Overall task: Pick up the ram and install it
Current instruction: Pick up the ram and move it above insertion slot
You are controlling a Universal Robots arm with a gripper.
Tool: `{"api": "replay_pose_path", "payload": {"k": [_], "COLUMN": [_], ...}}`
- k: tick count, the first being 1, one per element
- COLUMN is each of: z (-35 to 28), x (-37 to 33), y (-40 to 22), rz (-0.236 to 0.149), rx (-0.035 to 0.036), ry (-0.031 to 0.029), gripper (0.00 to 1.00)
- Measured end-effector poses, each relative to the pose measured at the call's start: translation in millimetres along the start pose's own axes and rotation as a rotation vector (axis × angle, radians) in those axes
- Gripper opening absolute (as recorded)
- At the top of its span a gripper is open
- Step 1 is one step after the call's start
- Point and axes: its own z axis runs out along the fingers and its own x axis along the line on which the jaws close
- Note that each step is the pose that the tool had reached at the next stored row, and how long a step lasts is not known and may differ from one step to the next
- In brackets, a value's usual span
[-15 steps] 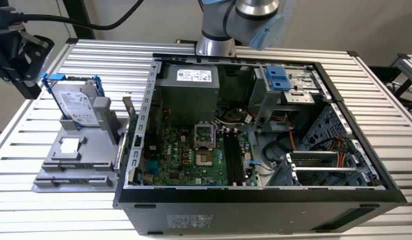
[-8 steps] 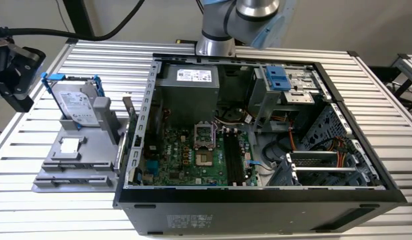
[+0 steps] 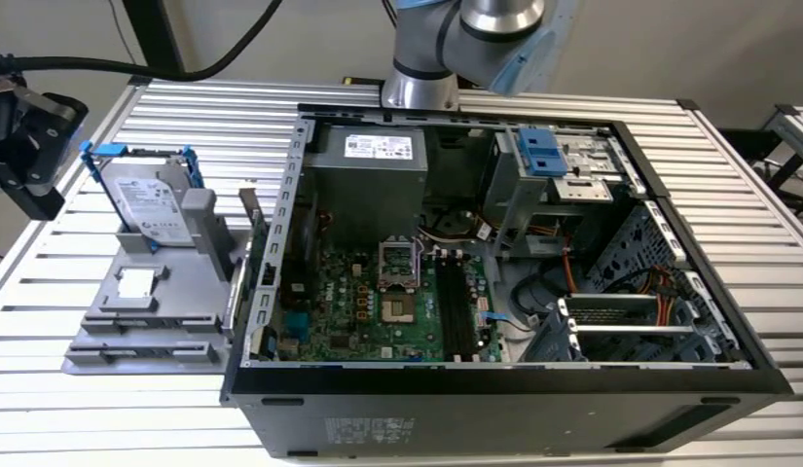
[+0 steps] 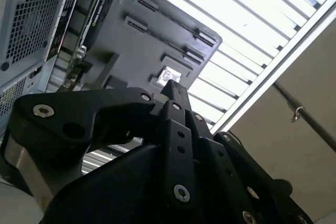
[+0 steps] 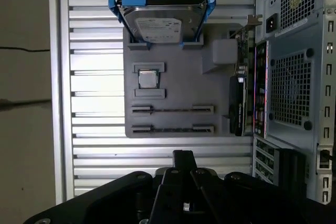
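Exterior view sets the open computer case in the middle of the slatted table. A grey fixture tray lies just beside it on the exterior view's left. The gripper hangs at that view's far left edge, near the hard drive propped in its blue frame on the tray. In both wrist views the fingers look brought together at one tip, with nothing between them.

In the first wrist view the tray carries a processor chip and, past it from the drive, two long holders. A thin dark strip stands edge-up in the holder nearer the chip. I take this for the ram, though edge-on its colour cannot be told, and a like strip sits in the second holder. It is well apart from the black motherboard slots inside the case, and the gripper is not touching it.

By its form the ram should be light, thin and stiff, but fragile, and its chips would take squeezing badly. The best hold is probably across the flat faces at mid-length along the exposed edge, clear of the holder's end brackets. It would want drawing straight out, without twisting.
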Motion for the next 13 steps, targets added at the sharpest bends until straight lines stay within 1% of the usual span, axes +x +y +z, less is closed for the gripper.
{"api": "replay_pose_path", "payload": {"k": [13], "z": [0.0], "x": [0.0], "y": [0.1], "rz": [0.0], "rx": [0.0004], "ry": [0.0019], "gripper": [0.0]}}
